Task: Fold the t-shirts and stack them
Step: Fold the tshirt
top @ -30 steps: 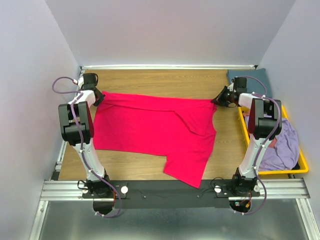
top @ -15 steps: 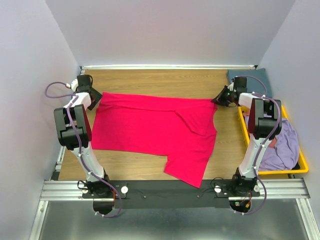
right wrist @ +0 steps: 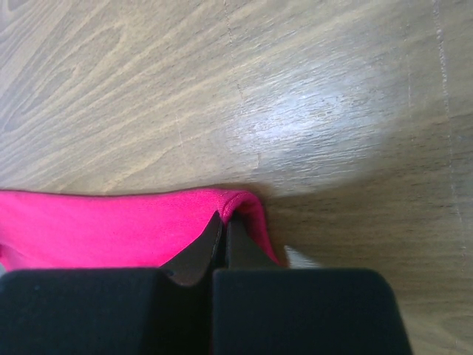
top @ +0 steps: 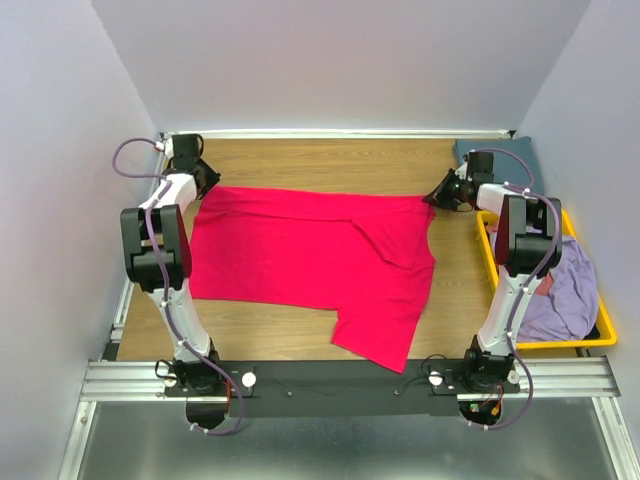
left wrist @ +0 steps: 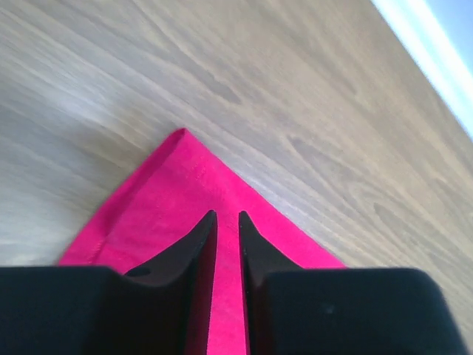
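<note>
Hovering at the far-left corner of the crimson-pink t-shirt (top: 310,255), the left gripper (top: 208,180) has its fingertips over the cloth. In the left wrist view the left gripper (left wrist: 226,216) is parted by a narrow slit, with pink cloth showing through the gap. The t-shirt (left wrist: 185,192) corner pokes out just ahead of the fingertips and lies flat on the wooden table (left wrist: 310,89). Nothing looks pinched, so I call it released, though the fingers hide the cloth right under them and contact is hard to tell.

From the left gripper the shirt spreads flat across the table (top: 320,160) toward the right gripper (top: 432,198), which sits at its far-right corner. A diagonal fold runs through the right half of the cloth. One flap reaches toward the arm bases, nearer the right arm than the left.

In the right wrist view the right gripper (right wrist: 224,220) is clenched, its fingers pressed together on the rolled hem of the t-shirt (right wrist: 111,225). The cloth trails off to the gripper's left, and bare wood lies ahead of it and to its right.

A slate blue-grey shirt (top: 500,152) lies just behind the right gripper, at the table's far-right corner and apart from the crimson one. A yellow bin (top: 560,343) sits on the outer side of the right arm, beside its upper link. Inside it is a crumpled lavender shirt (top: 565,295). A small reddish patch shows by the arm, too hidden to name.
</note>
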{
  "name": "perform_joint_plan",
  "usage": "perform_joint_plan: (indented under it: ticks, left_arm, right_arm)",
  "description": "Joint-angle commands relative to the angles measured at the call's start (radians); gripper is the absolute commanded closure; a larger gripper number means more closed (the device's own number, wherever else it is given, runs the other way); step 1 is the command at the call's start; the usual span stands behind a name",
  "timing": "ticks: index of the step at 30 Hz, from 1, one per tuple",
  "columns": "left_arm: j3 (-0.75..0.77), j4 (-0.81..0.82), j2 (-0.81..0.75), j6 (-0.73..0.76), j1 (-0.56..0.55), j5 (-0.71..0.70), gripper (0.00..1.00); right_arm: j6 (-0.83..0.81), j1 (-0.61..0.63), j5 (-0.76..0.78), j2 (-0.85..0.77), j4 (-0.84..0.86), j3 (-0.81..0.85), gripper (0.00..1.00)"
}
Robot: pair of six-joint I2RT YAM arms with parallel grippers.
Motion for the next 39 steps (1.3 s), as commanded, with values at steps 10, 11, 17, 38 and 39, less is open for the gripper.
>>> perform_joint_plan:
  ticks: [10,11,17,38,39]
  left_arm:
    - [0.151,-0.068,0.230,-0.007,-0.004,0.050,0.86]
    - [0.168,-0.077,0.256,-0.007,-0.004,0.047,0.88]
    - [0.257,-0.103,0.318,-0.020,-0.001,0.044,0.88]
    - [0.256,0.035,0.070,0.115,-0.027,0.065,0.14]
    - [0.193,0.017,0.031,0.120,-0.038,0.016,0.07]
  right_arm:
    - [-0.046,-0.013,0.114,0.111,-0.018,0.115,0.99]
    - [-0.049,-0.013,0.121,0.120,-0.023,0.130,0.99]
    - [-0.063,-0.032,0.167,0.212,-0.069,0.270,0.99]
    - [-0.170,-0.002,0.204,0.043,-0.239,0.424,0.31]
    - [-0.170,0.007,0.239,0.016,-0.265,0.369,0.31]
